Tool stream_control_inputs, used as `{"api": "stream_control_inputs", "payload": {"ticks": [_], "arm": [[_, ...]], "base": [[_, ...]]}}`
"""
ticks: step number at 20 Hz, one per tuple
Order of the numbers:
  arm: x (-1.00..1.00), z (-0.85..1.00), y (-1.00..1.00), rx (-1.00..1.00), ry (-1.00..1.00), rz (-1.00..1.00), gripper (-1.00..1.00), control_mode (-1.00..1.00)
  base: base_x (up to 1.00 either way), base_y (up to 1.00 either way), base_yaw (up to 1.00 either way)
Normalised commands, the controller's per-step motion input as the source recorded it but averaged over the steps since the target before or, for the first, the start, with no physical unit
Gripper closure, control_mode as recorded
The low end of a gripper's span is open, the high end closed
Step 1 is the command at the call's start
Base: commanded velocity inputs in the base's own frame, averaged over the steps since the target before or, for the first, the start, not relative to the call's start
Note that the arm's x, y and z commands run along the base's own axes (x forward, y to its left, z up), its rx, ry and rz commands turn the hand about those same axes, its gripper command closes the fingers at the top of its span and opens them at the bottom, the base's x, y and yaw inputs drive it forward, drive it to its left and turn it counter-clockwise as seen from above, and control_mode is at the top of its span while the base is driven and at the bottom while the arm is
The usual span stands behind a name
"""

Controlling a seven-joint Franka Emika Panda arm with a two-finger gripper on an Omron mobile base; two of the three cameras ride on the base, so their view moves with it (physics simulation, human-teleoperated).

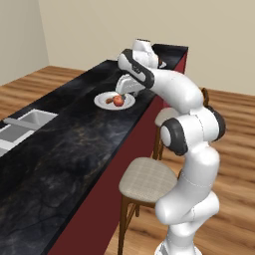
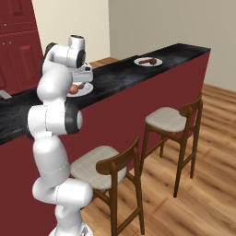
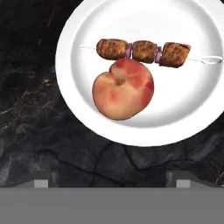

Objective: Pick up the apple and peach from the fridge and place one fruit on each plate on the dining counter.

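Observation:
A pink-orange peach (image 3: pixel 123 89) lies on the near white plate (image 3: pixel 183 100), just below a meat skewer (image 3: pixel 143 51). That plate (image 1: pixel 102 101) rests on the black marbled dining counter (image 1: pixel 69 144), and the peach (image 1: pixel 118 100) sits near its middle. My gripper (image 3: pixel 113 181) hovers just above the plate's near rim, open, with nothing between its fingertips (image 3: pixel 41 181). From the right, the gripper (image 2: pixel 82 76) hangs to the side of the peach (image 2: pixel 73 88). A second white plate (image 2: pixel 158 62) stands farther along the counter with a brown skewer and a small reddish thing, too small to name. The fridge is out of view.
Two wooden cushioned stools (image 2: pixel 97 168) (image 2: pixel 168 119) stand along the counter's dark red front (image 2: pixel 138 106). A steel sink (image 1: pixel 30 119) is set into the counter's left side. Dark red cabinets (image 2: pixel 18 41) rise at the back left.

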Motion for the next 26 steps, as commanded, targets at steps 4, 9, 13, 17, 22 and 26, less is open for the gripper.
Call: {"api": "stream_control_inputs", "payload": {"ticks": [4, 9, 13, 17, 22, 26], "arm": [[-1.00, -0.02, -0.34, 0.00, -0.19, -0.06, -1.00, -1.00], [-1.00, 0.00, -0.26, 0.00, -0.21, -0.08, -1.00, -1.00], [-1.00, -0.04, -0.15, -0.01, -0.10, -0.12, -1.00, -1.00], [-1.00, -0.17, -0.16, 0.00, -0.05, -0.24, -1.00, -1.00], [-1.00, 0.01, 0.00, 0.02, -0.07, -0.31, -1.00, -1.00], [-1.00, 0.34, -0.11, 0.09, -0.02, -0.30, -1.00, -1.00]], "base": [[0.00, 0.00, 0.00], [0.00, 0.00, 0.00], [0.00, 0.00, 0.00], [0.00, 0.00, 0.00], [0.00, 0.00, 0.00], [0.00, 0.00, 0.00]]}}
